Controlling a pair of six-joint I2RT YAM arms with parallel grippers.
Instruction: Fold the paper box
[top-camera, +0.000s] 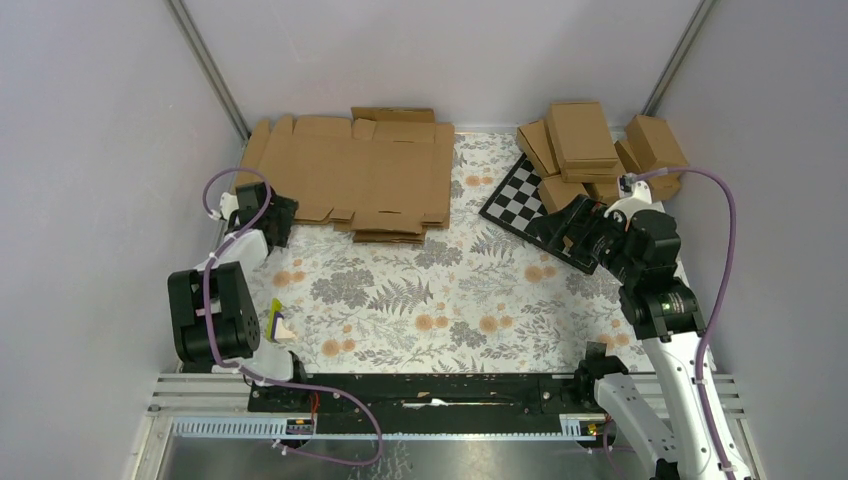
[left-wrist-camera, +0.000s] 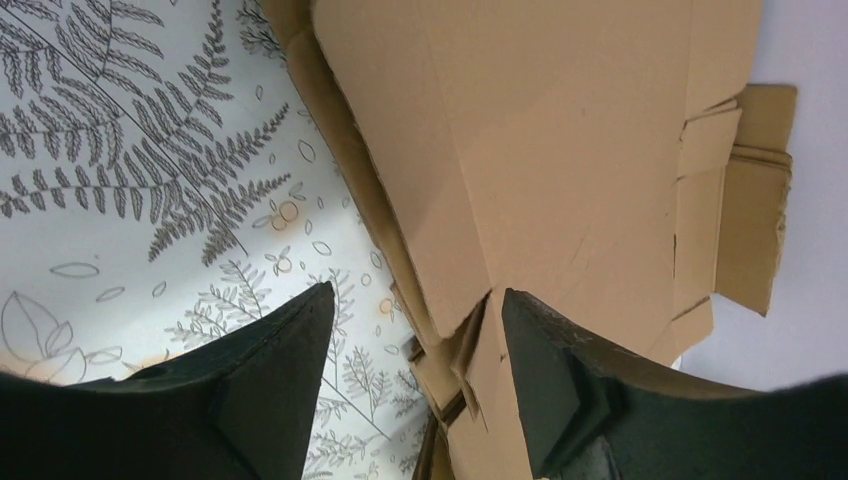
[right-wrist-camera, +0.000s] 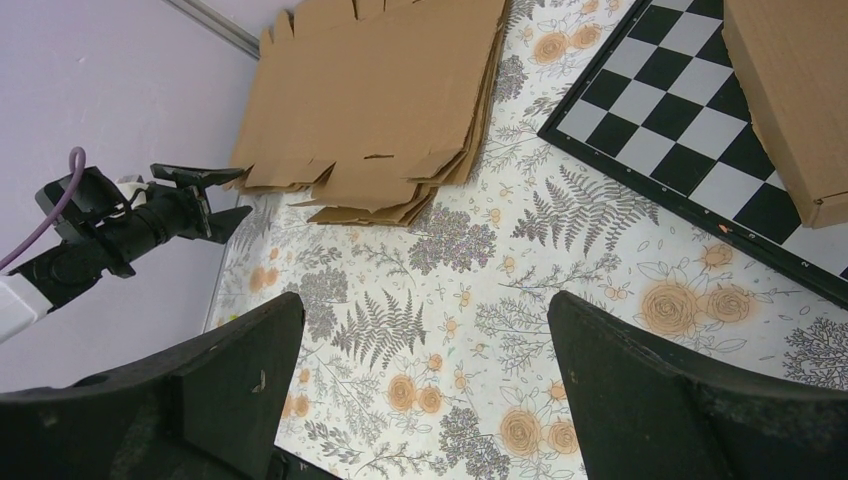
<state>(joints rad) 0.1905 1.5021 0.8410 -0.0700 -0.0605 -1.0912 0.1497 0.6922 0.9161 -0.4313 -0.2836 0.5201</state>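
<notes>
Paper box (top-camera: 360, 170) not yet folded: flat top blank on stack (right-wrist-camera: 400, 195), table's far left. Left gripper (left-wrist-camera: 415, 300) spread wide beside stack's corner, probably to pinch top sheet. Right gripper (right-wrist-camera: 425, 310) wide, empty, hovering over floral mat (right-wrist-camera: 420, 250).

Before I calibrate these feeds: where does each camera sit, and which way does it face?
Top external: above and behind the bases, looking down on the flowered table; left arm, right arm show.
Left wrist: on the left arm, facing the edge of the cardboard blank stack; open left fingers show.
Right wrist: on the right arm, looking across the table at that stack and the left arm; open right fingers show.
All share the stack.
</notes>
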